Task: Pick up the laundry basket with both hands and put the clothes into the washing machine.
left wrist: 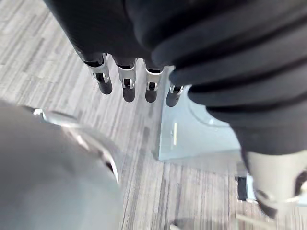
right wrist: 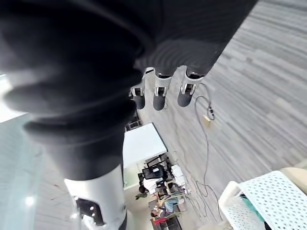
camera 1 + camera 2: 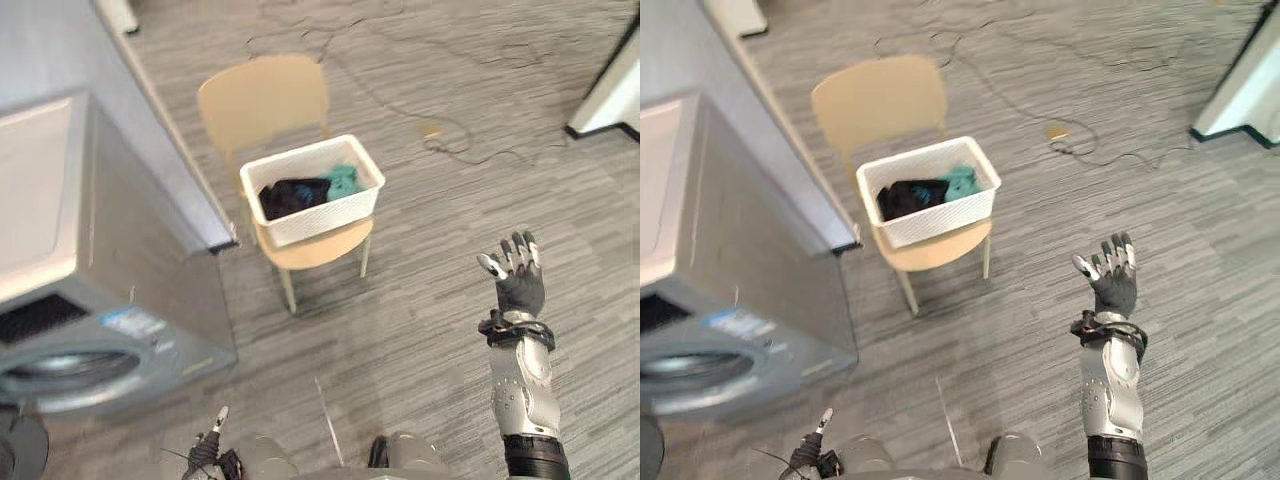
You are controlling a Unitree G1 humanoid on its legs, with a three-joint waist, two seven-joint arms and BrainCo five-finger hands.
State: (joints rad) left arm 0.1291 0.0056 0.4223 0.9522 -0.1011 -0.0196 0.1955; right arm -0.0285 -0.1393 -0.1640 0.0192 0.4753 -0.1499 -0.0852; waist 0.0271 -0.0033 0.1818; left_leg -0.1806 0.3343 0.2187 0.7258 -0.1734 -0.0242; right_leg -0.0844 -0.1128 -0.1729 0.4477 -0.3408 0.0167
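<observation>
Approach, judging by the layout, with nothing lifted yet. White perforated laundry basket (image 3: 325,213) seated on a pale wooden chair (image 3: 262,98) at twelve o'clock in the head views, carrying a dark garment (image 3: 288,196) and a teal garment (image 3: 345,180), well apart from both hands. Right hand (image 3: 520,283) raised at four o'clock, fingers straight and spread, palm empty. Left hand (image 1: 127,86) seen from its own wrist camera with fingers straight and slack, clasping nothing. To do this well: step closer and square up to the chair first, then bring one hand to each short end of the basket, hook fingers under the rim on both sides at matching height, and lift level so as not to spill the clothes or drag the chair. Washing machine (image 3: 95,290) at nine o'clock, round door (image 3: 65,368) down at eight o'clock, near enough for a short turn once loaded; hard to tell whether open or closed. Grey panel (image 3: 160,120) running along ten o'clock, its corner just beside the chair's left edge, a likely snag for the left elbow. Thin cord (image 3: 455,145) on the floor at one o'clock and white furniture (image 3: 605,100) at two o'clock, both well clear of the path.
</observation>
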